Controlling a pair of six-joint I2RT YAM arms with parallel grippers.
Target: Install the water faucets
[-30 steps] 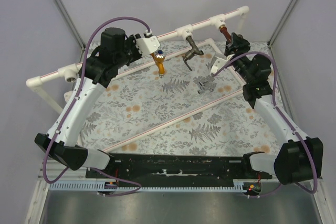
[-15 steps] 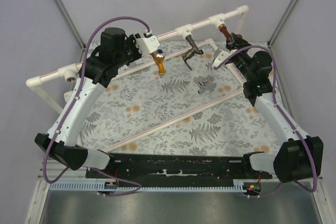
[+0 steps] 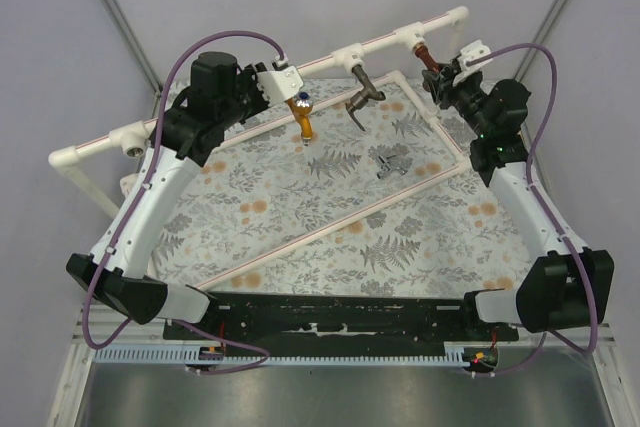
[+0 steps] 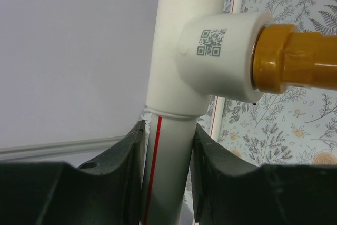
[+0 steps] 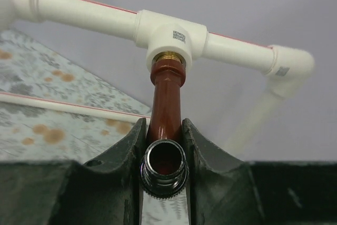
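Right wrist: jaws tight on reddish-brown faucet (image 5: 164,110); left jaws likewise on white pipe (image 4: 167,148).

Four water faucets are showing. Three are hanging from the white pipe frame (image 3: 385,45): golden-orange faucet (image 3: 302,119), dark grey faucet (image 3: 365,94), reddish-brown faucet (image 3: 431,57). One silver faucet (image 3: 392,164) is lying in front of the frame. Four T-fittings (image 3: 350,57) are sitting on the frame, with one staying empty near its left end. Two grippers are closing at the frame: left gripper (image 4: 166,146), right gripper (image 5: 162,140).
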